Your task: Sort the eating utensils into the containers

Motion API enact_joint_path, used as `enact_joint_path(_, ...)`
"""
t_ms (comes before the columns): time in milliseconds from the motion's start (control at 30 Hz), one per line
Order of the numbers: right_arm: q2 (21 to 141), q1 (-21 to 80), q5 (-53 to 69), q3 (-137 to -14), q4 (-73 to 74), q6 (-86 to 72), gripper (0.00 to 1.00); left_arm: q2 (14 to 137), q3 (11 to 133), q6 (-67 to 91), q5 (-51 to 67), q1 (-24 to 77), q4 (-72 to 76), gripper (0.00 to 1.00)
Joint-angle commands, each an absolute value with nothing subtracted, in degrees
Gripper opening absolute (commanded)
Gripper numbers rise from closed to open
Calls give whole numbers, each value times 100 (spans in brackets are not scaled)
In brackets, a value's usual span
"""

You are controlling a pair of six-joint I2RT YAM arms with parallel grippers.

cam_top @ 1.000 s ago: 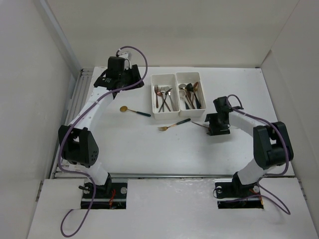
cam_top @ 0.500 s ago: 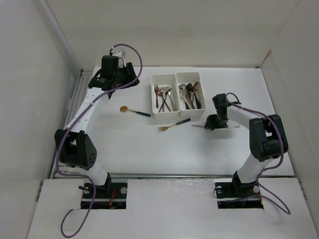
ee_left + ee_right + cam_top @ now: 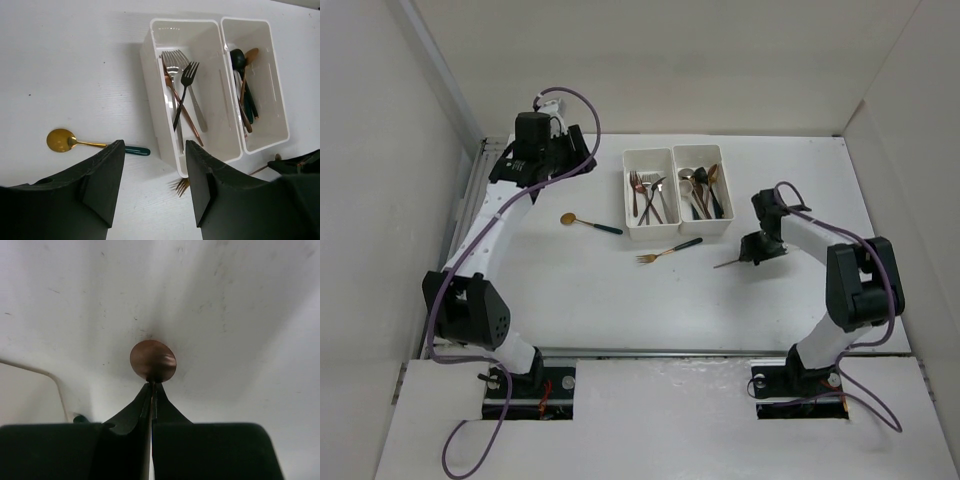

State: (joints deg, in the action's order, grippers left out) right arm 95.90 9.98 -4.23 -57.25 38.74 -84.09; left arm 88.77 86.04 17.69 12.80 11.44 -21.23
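Observation:
My right gripper [image 3: 756,252] [image 3: 152,390] is shut on a copper spoon [image 3: 153,360], right of the bins; its round bowl shows just past the fingertips. The spoon's handle [image 3: 728,263] sticks out to the left. Two joined white containers [image 3: 627,195] [image 3: 150,65] stand at the back middle; the left bin holds forks [image 3: 186,90], the right bin [image 3: 280,100] spoons. A gold spoon with a dark handle [image 3: 570,218] [image 3: 62,140] lies left of them. A gold fork [image 3: 668,251] [image 3: 181,186] lies in front. My left gripper [image 3: 572,152] [image 3: 152,175] hangs open and empty at the back left.
White walls close in the table on the left, back and right. A ribbed metal strip [image 3: 470,200] runs along the table's left edge. Purple cables [image 3: 585,120] loop off both arms.
My right gripper has shut on the copper spoon and turned it a little. The left arm has drawn a little further left and back.

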Motion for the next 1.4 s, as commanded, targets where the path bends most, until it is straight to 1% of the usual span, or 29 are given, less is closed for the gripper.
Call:
enact_joint_path(0,8896,1159,-1517,-5774,4289,-7901,0,8596,8508,1556,1625,1125,-2048,48)
enact_joint_path(167,7886,1160,-2380,-6064,4289,-7489,0,8596,8561,933,1767,1458,-2100,48)
enact_joint_path(267,7726,1344,-3004,-6555,4176,-6735,0,8596,8561,879,1767,1564,-2101,48)
enact_joint_path(333,7646,1493,-3355,-6871,3886,-5498,0,8596,8508,879,1706,1564,-2101,48)
enact_joint_path(367,7646,1703,-3410,-7212,3450,-4954,0,8596,8508,827,1644,1564,-2101,48)
enact_joint_path(400,7646,1818,-3410,-7372,3158,-3774,0,8596,8508,826,1591,1564,-2153,48)
enact_joint_path(433,7646,1915,-3341,-7513,2886,-3275,0,8596,8508,826,1530,1512,-2153,48)
enact_joint_path(500,7821,2100,-2937,-8084,2402,-2378,0,8596,8446,826,1529,1363,-2153,48)
enact_joint_path(533,8118,2101,-2744,-8295,2330,-1686,0,8596,8385,826,1529,1362,-2153,48)
enact_joint_path(567,8304,2170,-2377,-8523,2329,-1400,0,8596,8385,826,1477,1275,-2153,48)
enact_joint_path(600,8523,2267,-2251,-8960,2329,-1154,0,8543,8333,774,1424,1222,-2153,48)
enact_joint_path(667,9226,2381,-2180,-9332,2407,-715,0,8491,8271,773,1346,1222,-2101,48)
enact_joint_path(733,9666,2592,-2259,-9658,2408,-511,0,8429,8078,721,1345,1222,-2101,48)
enact_joint_path(767,10033,2662,-2259,-9711,2408,-292,0,8350,8008,721,1284,1222,-2101,50)
enact_joint_path(900,10800,2944,-2180,-9939,2347,9,0,8096,7709,659,1064,1169,-2048,53)
enact_joint_path(933,10932,2944,-2180,-10001,2425,9,1,8034,7708,659,1063,1169,-2048,53)
enact_joint_path(967,11055,2944,-2180,-10159,2608,9,5,8033,7577,659,1063,1108,-2048,53)
enact_joint_path(1000,11239,2944,-2180,-10247,2723,9,23,8033,7524,659,1063,1107,-1996,54)
enact_joint_path(1033,11302,2944,-2067,-10318,2820,9,36,7981,7471,659,1063,1055,-1995,54)
enact_joint_path(1067,11303,2944,-2013,-10379,2987,9,52,7980,7419,659,1063,1055,-1995,54)
enact_joint_path(1133,11286,2944,-2013,-10441,2988,-62,74,7980,7278,720,1116,994,-1942,55)
enact_joint_path(1167,11207,2944,-2082,-10441,2988,-114,77,7980,7277,773,1116,941,-1942,55)
enact_joint_path(1233,10838,2997,-2083,-10354,2918,-114,86,7980,7225,773,1169,888,-1890,55)
enact_joint_path(1367,10056,3102,-786,-9854,2839,306,89,8042,7225,826,1222,774,-1890,55)
